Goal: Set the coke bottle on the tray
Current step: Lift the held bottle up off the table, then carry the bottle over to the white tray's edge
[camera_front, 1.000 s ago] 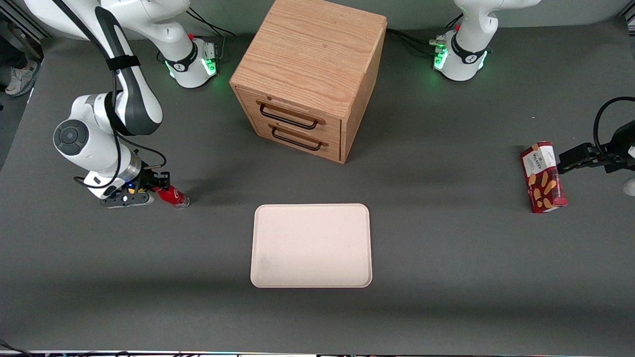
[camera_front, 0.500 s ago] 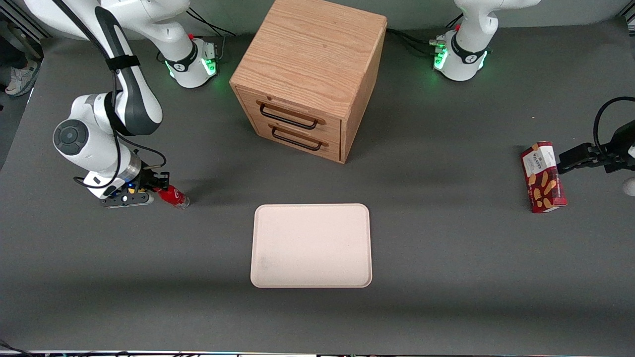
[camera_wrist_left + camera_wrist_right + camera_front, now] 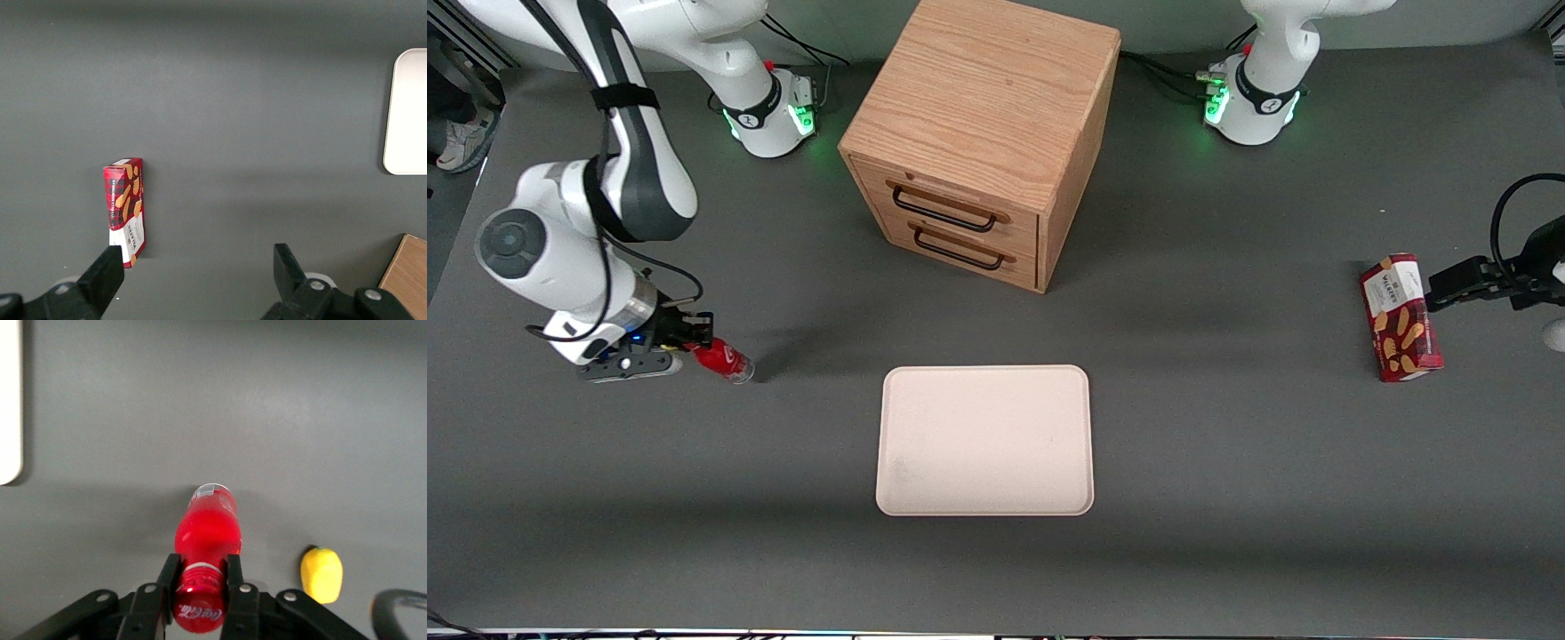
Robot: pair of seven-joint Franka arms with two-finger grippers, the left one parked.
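The coke bottle (image 3: 725,361) is small and red with a red cap. My right gripper (image 3: 696,348) is shut on its cap end and holds it upright, base pointing down, low over the table at the working arm's end. In the right wrist view the black fingers (image 3: 169,577) clamp the neck of the bottle (image 3: 207,528), and the gripper (image 3: 200,569) holds it over its own shadow. The pale cream-pink tray (image 3: 984,440) lies flat nearer the table's middle, apart from the bottle. Its edge shows in the right wrist view (image 3: 9,400).
A wooden drawer cabinet (image 3: 983,133) stands farther from the front camera than the tray. A yellow lemon-like lump (image 3: 321,574) lies on the table beside the gripper. A red biscuit box (image 3: 1399,318) stands toward the parked arm's end.
My right arm has swung a little toward the working arm's end of the table, carrying the bottle with it. The bottle now seems raised off the table.
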